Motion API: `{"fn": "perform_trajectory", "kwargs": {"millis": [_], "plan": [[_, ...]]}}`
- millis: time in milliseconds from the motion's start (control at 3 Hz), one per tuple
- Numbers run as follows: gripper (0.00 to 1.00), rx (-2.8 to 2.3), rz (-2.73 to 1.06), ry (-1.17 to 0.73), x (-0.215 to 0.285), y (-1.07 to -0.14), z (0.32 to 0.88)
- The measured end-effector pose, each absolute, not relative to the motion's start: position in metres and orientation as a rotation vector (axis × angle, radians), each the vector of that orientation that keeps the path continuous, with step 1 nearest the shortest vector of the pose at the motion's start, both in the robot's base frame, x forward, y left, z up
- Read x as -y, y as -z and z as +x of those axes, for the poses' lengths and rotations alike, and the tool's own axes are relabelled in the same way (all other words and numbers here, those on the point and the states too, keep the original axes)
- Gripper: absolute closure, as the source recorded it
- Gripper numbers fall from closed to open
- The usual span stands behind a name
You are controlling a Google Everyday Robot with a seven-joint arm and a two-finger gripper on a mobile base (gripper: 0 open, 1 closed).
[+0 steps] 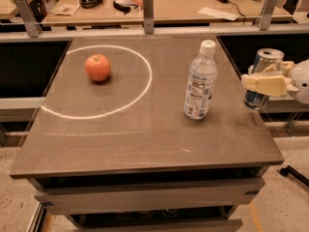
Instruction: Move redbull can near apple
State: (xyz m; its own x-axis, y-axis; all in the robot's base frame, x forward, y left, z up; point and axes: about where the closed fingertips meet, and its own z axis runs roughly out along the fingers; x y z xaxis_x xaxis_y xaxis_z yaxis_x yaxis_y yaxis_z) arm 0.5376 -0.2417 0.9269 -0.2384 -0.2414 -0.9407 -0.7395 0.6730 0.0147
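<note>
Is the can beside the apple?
No, the pincer grips the slim silver-and-blue can past the table's right edge, far from the round red apple.

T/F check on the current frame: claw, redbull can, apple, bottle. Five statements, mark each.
1. The claw grips the redbull can at the right edge of the table. True.
2. The apple lies outside the light ring. False: it sits inside the ring.
3. The water bottle stands upright between apple and can. True.
4. The bottle has no cap. False: its white cap is on.
5. The can touches the apple. False: they are on opposite sides of the table.
</note>
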Motion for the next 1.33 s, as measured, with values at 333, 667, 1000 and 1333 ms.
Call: {"fn": "perform_trajectory", "kwargs": {"millis": [333,667,1000,1333], "plan": [[1.00,-1.814,-0.787,-0.618,0.235,-0.911,0.522],[1.00,-1.816,-0.813,-0.670,0.225,-0.895,0.515],[1.00,-1.802,-0.840,-0.716,0.215,-0.884,0.514],[1.00,-1.774,-0.853,-0.748,0.206,-0.878,0.516]]}}
